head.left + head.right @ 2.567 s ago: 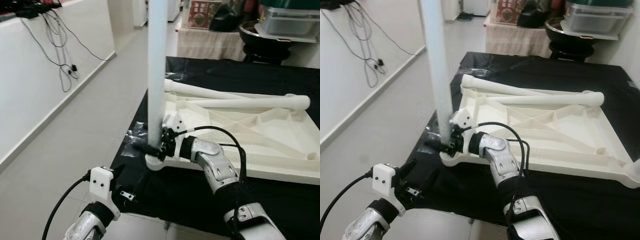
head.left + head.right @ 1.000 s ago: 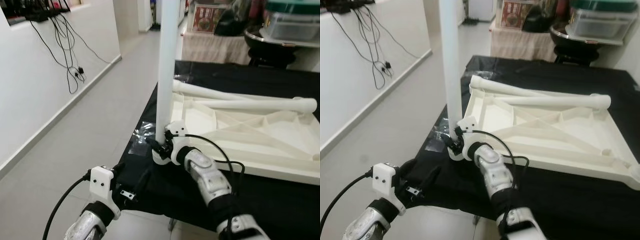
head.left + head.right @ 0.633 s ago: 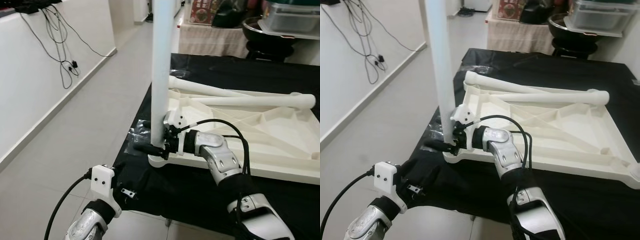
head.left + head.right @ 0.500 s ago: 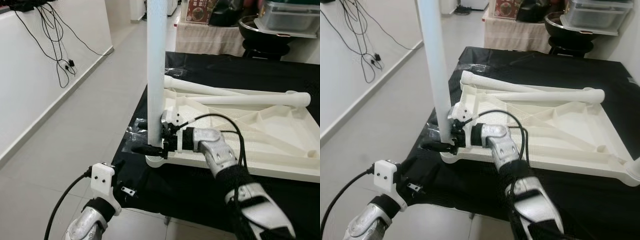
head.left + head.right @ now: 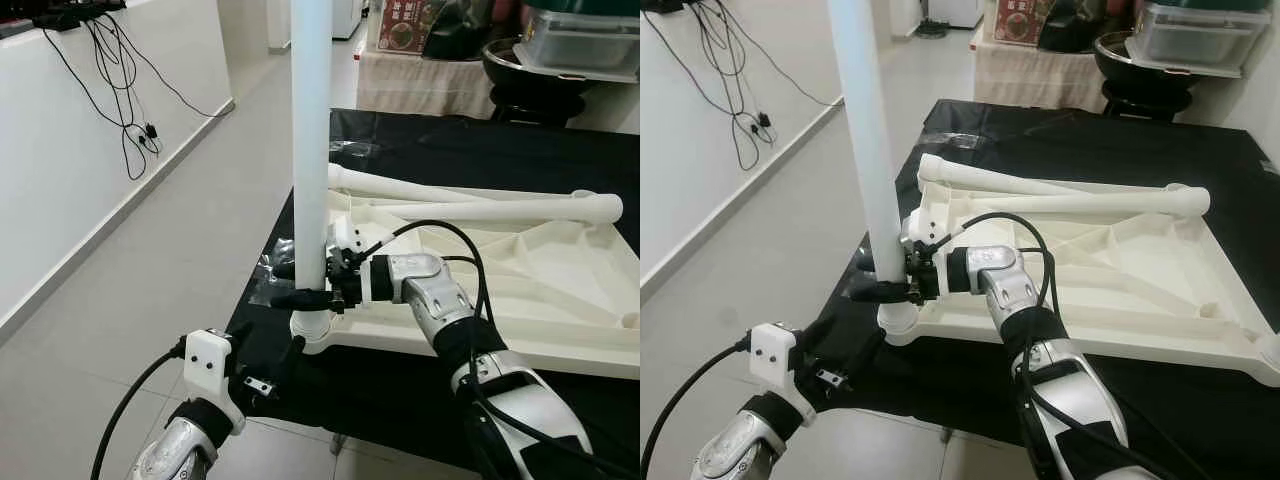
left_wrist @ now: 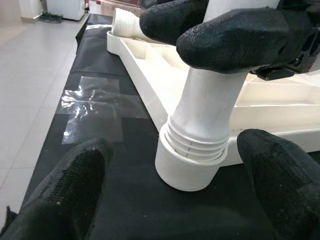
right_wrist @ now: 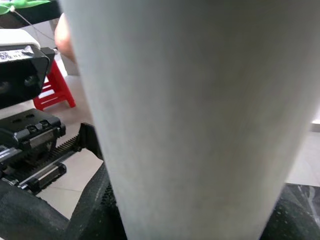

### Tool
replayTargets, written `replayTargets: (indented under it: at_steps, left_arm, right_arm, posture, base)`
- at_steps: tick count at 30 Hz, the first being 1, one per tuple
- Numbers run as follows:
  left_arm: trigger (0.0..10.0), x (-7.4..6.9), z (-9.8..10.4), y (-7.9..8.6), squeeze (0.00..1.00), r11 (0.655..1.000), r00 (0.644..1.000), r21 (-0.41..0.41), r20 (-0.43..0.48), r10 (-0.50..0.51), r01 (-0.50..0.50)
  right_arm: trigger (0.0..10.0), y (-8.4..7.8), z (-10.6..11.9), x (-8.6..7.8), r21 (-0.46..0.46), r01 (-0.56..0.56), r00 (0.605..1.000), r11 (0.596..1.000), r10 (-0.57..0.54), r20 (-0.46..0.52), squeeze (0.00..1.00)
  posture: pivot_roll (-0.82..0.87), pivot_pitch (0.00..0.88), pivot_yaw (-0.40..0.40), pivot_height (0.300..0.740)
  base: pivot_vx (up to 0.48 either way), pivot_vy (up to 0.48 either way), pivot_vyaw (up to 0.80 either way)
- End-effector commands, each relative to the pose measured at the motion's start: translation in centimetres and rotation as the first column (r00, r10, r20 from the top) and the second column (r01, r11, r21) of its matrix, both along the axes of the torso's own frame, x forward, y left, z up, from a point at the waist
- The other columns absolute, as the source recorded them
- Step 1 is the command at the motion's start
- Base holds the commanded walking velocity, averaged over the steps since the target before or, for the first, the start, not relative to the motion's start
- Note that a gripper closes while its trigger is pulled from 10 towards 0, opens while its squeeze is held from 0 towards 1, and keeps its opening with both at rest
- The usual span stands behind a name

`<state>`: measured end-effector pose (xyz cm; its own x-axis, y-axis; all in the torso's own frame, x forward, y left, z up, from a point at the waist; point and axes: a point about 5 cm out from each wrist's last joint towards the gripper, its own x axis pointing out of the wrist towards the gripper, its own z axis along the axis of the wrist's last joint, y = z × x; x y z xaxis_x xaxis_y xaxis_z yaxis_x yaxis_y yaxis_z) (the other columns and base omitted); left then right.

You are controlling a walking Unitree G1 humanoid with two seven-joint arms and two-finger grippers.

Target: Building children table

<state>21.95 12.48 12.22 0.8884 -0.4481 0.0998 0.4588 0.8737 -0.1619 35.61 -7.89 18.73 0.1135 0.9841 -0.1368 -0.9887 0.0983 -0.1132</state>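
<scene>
Between the left pincer's (image 6: 175, 200) spread black fingers (image 6: 60, 192), a white leg (image 6: 210, 107) stands with its threaded end in the corner socket (image 6: 187, 170) of the white tabletop (image 6: 150, 70), gripped higher up by the right pincer's (image 6: 220, 25) black fingers, on the black surface (image 6: 90, 190).

Black-covered desk (image 5: 480, 150) stands on a grey tile floor (image 5: 160, 270). White upturned tabletop (image 5: 520, 270) lies on it. Clear tape patch (image 6: 92, 107) on the cover near its corner.

We see a grey tiled floor (image 5: 170, 250), a white wall (image 5: 60, 180) with hanging black cables (image 5: 120, 90), and a cloth-draped table (image 5: 420, 85) beyond.
</scene>
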Motion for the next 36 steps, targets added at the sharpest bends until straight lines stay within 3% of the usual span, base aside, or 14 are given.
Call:
replayTargets:
  at_steps: [1, 2, 5, 7, 10, 21, 22, 23, 24, 25, 30, 31, 33, 36]
  left_arm:
    - [10.0, -0.2, -0.5, -0.1, 0.0, 1.0, 1.0, 0.001, -0.024, -0.002, 0.002]
    - [10.0, -0.3, -0.5, -0.1, 0.0, 1.0, 1.0, -0.003, -0.025, -0.004, 0.004]
    - [10.0, -0.3, -0.5, -0.1, 0.0, 1.0, 1.0, -0.003, -0.025, -0.004, 0.004]
    - [10.0, -0.3, -0.4, 0.0, 0.0, 1.0, 1.0, -0.018, -0.029, -0.007, 0.007]
    - [10.0, -0.3, -0.3, 0.1, 0.0, 1.0, 0.999, -0.021, -0.031, -0.01, 0.01]
    - [10.0, -0.1, -0.4, 0.0, 0.0, 0.999, 0.999, -0.02, -0.035, -0.037, 0.036]
    - [10.0, -0.1, -0.3, 0.0, 0.0, 0.999, 0.999, -0.023, -0.033, -0.026, 0.026]
    - [10.0, -0.1, -0.3, 0.0, 0.0, 0.999, 0.999, -0.023, -0.033, -0.026, 0.026]
    - [10.0, -0.1, -0.3, 0.1, 0.0, 1.0, 0.999, -0.023, -0.03, -0.018, 0.017]
    - [10.0, 0.0, -0.3, 0.1, 0.0, 1.0, 0.999, -0.024, -0.029, -0.013, 0.013]
    - [10.0, 0.1, -0.2, 0.1, 0.0, 1.0, 0.999, -0.023, -0.03, -0.015, 0.014]
    - [10.0, 0.1, -0.2, 0.1, 0.0, 1.0, 0.999, -0.019, -0.028, -0.016, 0.016]
    - [10.0, 0.1, -0.2, 0.1, 0.0, 1.0, 0.999, -0.015, -0.026, -0.018, 0.018]
    - [10.0, 0.1, -0.2, 0.1, 0.0, 1.0, 1.0, -0.014, -0.025, -0.017, 0.017]
  right_arm:
    - [0.0, -1.0, -1.0, 0.3, -0.033, 0.15, 0.988, 0.988, -0.149, 0.033, 0.0]
    - [0.0, -1.7, -1.5, 1.0, 0.019, 0.371, 0.928, 0.928, -0.372, 0.019, 0.0]
    - [0.0, -1.7, -1.5, 1.0, 0.019, 0.371, 0.928, 0.928, -0.372, 0.019, 0.0]
    - [0.0, -1.6, -4.5, -0.8, 0.097, 0.711, 0.703, 0.696, -0.708, -0.073, 0.0]
    - [0.0, -1.2, -5.5, -2.1, 0.093, 0.763, 0.646, 0.64, -0.756, -0.101, 0.0]
    - [0.7, 0.3, -5.1, -2.1, 0.097, 0.768, 0.64, 0.633, -0.765, -0.071, 0.0]
    - [10.0, 0.5, -4.8, -1.9, 0.1, 0.768, 0.64, 0.633, -0.766, -0.063, 0.0]
    - [10.0, 0.5, -4.8, -1.9, 0.1, 0.768, 0.64, 0.633, -0.766, -0.063, 0.0]
    - [10.0, 1.1, -4.2, -1.9, 0.135, 0.703, 0.711, 0.699, -0.698, -0.086, 0.94]
    - [10.0, 1.4, -3.6, -2.1, 0.157, 0.627, 0.779, 0.763, -0.62, -0.095, 1.0]
    - [10.0, 1.5, -2.8, -2.7, 0.167, 0.466, 0.885, 0.869, -0.46, -0.075, 1.0]
    - [10.0, 1.1, -2.5, -2.6, 0.141, 0.374, 0.927, 0.917, -0.373, -0.04, 0.29]
    - [10.0, 0.6, -2.3, -2.5, 0.103, 0.272, 0.962, 0.957, -0.273, -0.008, 0.29]
    - [10.0, 0.4, -2.3, -2.2, 0.082, 0.239, 0.971, 0.968, -0.239, -0.01, 0.0]
  posture:
    - [0.05, 0.093, -0.019, 0.74]
    - [0.05, 0.096, -0.024, 0.74]
    - [0.05, 0.096, -0.024, 0.74]
    - [0.02, 0.124, -0.002, 0.74]
    - [0.01, 0.124, 0.015, 0.74]
    - [0.02, 0.119, 0.004, 0.74]
    - [0.02, 0.119, 0.003, 0.74]
    - [0.02, 0.119, 0.003, 0.74]
    - [0.03, 0.119, 0.001, 0.74]
    - [0.03, 0.116, 0.003, 0.74]
    - [0.04, 0.113, 0.007, 0.74]
    - [0.05, 0.113, 0.0, 0.74]
    - [0.05, 0.113, 0.0, 0.74]
    - [0.05, 0.112, -0.001, 0.74]
  base:
    - [0.0, 0.0, 0.0]
    - [0.0, 0.0, 0.0]
    - [0.0, 0.0, 0.0]
    - [0.0, 0.0, 0.0]
    - [0.0, 0.0, 0.0]
    - [0.0, 0.0, 0.0]
    - [0.0, 0.0, 0.0]
    - [0.0, 0.0, 0.0]
    - [0.0, 0.0, 0.0]
    - [0.0, 0.0, 0.0]
    - [0.0, 0.0, 0.0]
    - [0.0, 0.0, 0.0]
    - [0.0, 0.0, 0.0]
    - [0.0, 0.0, 0.0]
